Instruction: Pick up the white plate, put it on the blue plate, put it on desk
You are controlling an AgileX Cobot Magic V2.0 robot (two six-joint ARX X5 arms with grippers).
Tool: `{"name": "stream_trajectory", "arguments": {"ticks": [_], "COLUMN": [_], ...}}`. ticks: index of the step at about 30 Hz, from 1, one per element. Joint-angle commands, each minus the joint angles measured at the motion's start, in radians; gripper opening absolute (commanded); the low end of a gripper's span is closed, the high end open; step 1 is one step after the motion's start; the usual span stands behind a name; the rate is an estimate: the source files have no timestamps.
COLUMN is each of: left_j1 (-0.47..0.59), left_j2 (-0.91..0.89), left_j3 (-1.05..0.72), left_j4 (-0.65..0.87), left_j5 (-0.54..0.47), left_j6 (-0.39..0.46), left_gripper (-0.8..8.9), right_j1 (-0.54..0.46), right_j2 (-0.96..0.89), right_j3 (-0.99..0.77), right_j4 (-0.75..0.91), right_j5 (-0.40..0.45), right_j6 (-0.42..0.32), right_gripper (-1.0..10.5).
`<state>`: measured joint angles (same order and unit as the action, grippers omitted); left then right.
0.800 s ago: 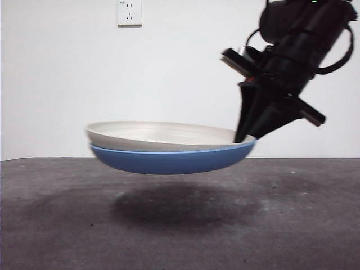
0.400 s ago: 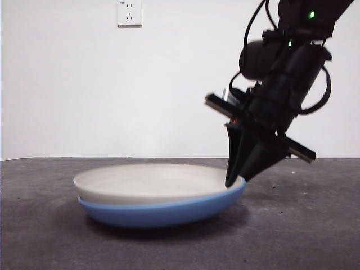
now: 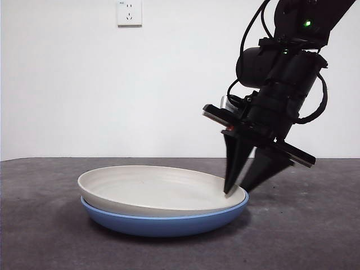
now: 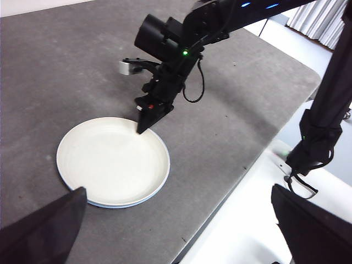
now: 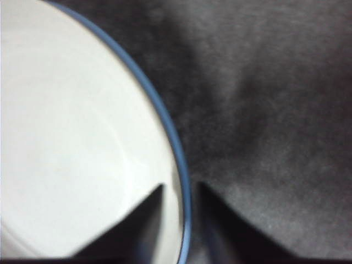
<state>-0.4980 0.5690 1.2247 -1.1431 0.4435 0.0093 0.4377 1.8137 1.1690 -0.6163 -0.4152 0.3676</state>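
Front view: the white plate is seen nested in the blue plate, and the stack rests on the tabletop. The right claw is set at the stack's rim, one jaw inside over the white plate, the other outside, with a clear gap between them; the rim is straddled, not squeezed. In the right wrist view the two rims pass between the parted jaws. The left claw is held wide open, high and well apart from the plates. The stack appears to have been set down, so the release is judged to be the step in hand. It would be done well if the jaws were opened fully and the claw raised straight off the rim, so that neither plate is dragged or tipped.
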Motion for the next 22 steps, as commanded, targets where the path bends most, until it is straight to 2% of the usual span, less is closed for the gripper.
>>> {"name": "stream_trajectory", "arguments": {"ticks": [1,6,11,16,22], "left_j1": [-0.015,-0.028,-0.028,-0.028,-0.027], "left_j2": [0.005,0.005,0.005,0.005,0.005], "left_j3": [0.012,0.012,0.012,0.012,0.012], "left_j4": [0.008,0.003,-0.023,-0.052,-0.077], "left_j5": [0.001,0.001,0.001,0.000,0.000], "left_j6": [0.004,0.003,0.003,0.005,-0.002], "left_gripper": [5.95,5.95,5.95,5.95,5.95], "right_j1": [0.005,-0.002,-0.002,0.008,0.052], "right_j2": [0.014,-0.050,-0.200,-0.409,-0.680], "right_j3": [0.023,0.024,0.024,0.024,0.024], "right_j4": [0.003,-0.017,-0.091,-0.242,-0.459], "right_j5": [0.005,0.008,0.072,0.099,0.221], "right_j6": [-0.019,-0.043,-0.065,-0.112,-0.140], "right_gripper": [3.5,4.5,5.6,5.7,5.7]}}
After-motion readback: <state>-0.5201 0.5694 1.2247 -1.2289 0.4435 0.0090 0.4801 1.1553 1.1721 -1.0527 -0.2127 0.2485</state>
